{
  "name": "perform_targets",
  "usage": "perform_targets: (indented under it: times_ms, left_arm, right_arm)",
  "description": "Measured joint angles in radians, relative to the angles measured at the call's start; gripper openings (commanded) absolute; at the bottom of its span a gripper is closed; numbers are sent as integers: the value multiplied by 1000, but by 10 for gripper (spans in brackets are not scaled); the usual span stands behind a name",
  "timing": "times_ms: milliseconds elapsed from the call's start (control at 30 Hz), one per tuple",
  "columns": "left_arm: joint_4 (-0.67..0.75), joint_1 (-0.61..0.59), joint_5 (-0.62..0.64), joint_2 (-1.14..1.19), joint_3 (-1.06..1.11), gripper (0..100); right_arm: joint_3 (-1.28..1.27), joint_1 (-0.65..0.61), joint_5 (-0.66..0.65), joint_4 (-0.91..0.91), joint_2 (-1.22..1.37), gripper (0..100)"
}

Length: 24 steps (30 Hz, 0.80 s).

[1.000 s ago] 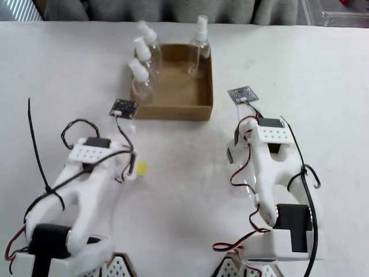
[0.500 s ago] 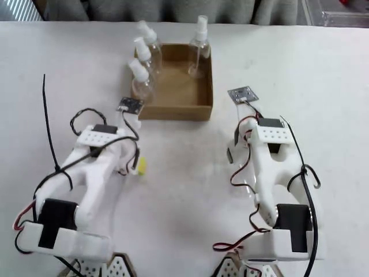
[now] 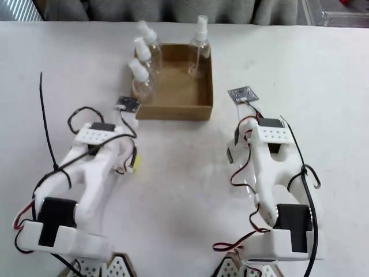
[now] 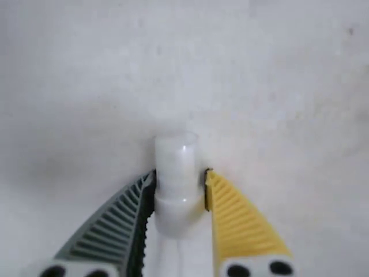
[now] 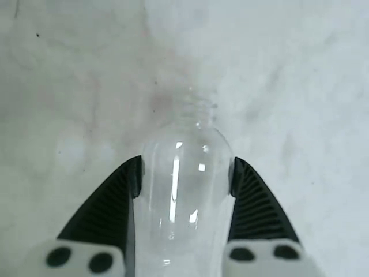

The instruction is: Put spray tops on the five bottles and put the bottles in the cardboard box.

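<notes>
Cardboard forms the open box [image 3: 173, 111], which sits on the white table [image 3: 311, 63] toward its far side, ahead of the gap between the two arms. Three clear bottles [image 3: 143, 55] with white spray tops stand upright in a row along the box's left wall, close together. From the high view I cannot tell whether the farthest of them stands inside the wall or just outside it. A fourth capped bottle [image 3: 199, 49] stands upright in the far right corner of the box, well apart from the row.

The left arm [image 3: 86, 173] lies low over the table, near the front left corner of the box. The left tool [image 4: 179, 175] is clamped on a loose white spray top [image 4: 176, 161], one grey finger and one yellow finger pressing its collar from either side. The nozzle end sticks out past the fingertips over bare table.

The right arm [image 3: 268, 167] lies on the other side, near the front right corner of the box. The right tool [image 5: 186, 164] is closed around the body of an uncapped bottle [image 5: 181, 193], with both black fingers against its clear sides. The bottle's threaded neck is bare and points away from the wrist.

Red and black wires [image 3: 239, 173] loop along both arms.
</notes>
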<state>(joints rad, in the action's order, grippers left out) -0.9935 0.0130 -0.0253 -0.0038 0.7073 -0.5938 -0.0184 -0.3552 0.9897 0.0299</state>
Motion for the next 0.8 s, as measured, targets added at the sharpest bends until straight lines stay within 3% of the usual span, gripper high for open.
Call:
perform_targets:
  times_ms: [100, 400, 800]
  left_arm:
    - [-2, -54, 0, -14, 0, 21]
    - [9, -176, 0, -132, 38, 21]
    - [14, -252, 0, -206, 54, 21]
  right_arm:
    - [46, 2, -2, 26, -6, 23]
    - [319, 6, 0, 342, -264, 23]
    - [334, -87, 0, 325, -552, 19]
